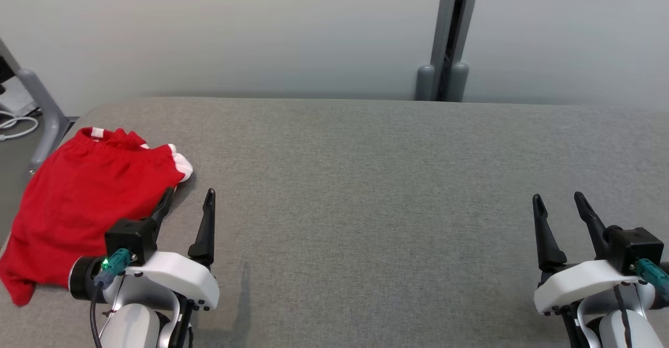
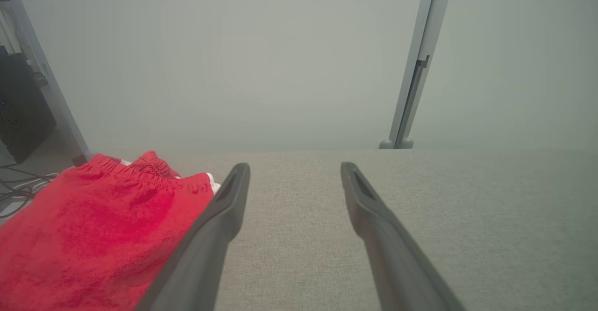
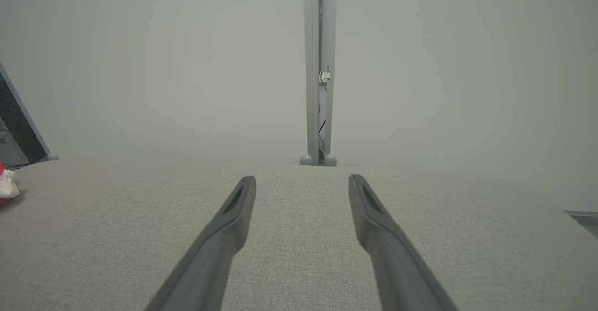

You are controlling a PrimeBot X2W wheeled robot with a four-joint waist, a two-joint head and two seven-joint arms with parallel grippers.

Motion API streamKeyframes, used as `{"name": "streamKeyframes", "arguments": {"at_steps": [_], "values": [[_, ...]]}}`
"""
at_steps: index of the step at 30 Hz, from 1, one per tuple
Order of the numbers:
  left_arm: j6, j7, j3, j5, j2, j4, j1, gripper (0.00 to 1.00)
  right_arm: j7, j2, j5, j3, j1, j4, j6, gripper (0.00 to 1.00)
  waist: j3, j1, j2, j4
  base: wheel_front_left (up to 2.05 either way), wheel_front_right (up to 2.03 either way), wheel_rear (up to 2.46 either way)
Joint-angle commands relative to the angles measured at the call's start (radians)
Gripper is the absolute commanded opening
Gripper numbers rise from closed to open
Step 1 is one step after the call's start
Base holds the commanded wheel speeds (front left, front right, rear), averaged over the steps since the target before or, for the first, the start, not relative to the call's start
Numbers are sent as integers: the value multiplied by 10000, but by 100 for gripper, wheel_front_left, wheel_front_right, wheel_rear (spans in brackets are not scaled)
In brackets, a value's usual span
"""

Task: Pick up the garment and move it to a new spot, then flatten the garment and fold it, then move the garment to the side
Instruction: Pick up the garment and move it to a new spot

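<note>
The garment [image 1: 78, 201] was red with white trim; the table [image 1: 366, 207] was flecked grey; the wall [image 1: 261, 24] was pale grey; the post [image 1: 449, 34] was darker grey; the left gripper [image 1: 189, 194] and right gripper [image 1: 558, 197] had black fingers [image 1: 206, 222] and white shells.

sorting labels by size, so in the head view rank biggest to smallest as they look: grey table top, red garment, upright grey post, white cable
1. grey table top
2. red garment
3. upright grey post
4. white cable, cut off at the edge
The post stands farther back, so its true rank is unsure.
</note>
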Motion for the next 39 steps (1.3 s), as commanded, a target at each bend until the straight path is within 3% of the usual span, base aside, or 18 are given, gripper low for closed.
{"name": "streamKeyframes", "arguments": {"at_steps": [1, 15, 20, 39], "values": [[64, -70, 47, -101, 19, -45, -128, 100, 28, -46, 49, 54, -151, -96, 19, 100, 86, 0, -1, 381, 0, 0, 0], [329, -404, 429, -456, 94, 8, -118, 100, 398, -53, 194, 486, -309, -599, 19, 100, 350, 0, -1, 2676, 0, 0, 0], [371, -505, 533, -619, 103, 61, -66, 100, 499, -58, 218, 629, -357, -641, 17, 100, 436, 0, -1, 3196, 0, 0, 0], [474, -647, 462, -770, 207, 105, -228, 100, 536, -57, 195, 728, -424, -610, 17, 100, 502, 0, -1, 3456, 0, 0, 0]]}}
